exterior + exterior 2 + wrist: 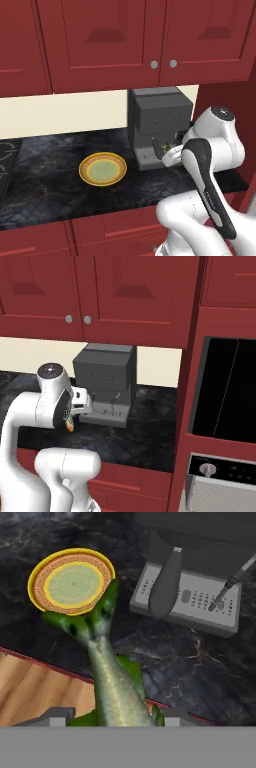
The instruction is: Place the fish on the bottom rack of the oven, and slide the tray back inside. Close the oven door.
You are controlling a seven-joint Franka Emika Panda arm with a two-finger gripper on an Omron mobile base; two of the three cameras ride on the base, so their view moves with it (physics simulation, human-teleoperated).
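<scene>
Gripping one fish (107, 677) (greenish); one yellow plate (103, 169) is on the counter

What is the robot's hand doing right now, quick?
Gripper: shut on the fish, carrying it above the counter edge.

Grey coffee machine (105, 383) stands on the dark counter (145, 431).

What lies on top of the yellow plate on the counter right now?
Nothing lies on the yellow plate; its green centre is bare. The fish hangs in the gripper above the counter, its tail fin covering a bit of the plate's rim in the hand view.
</scene>
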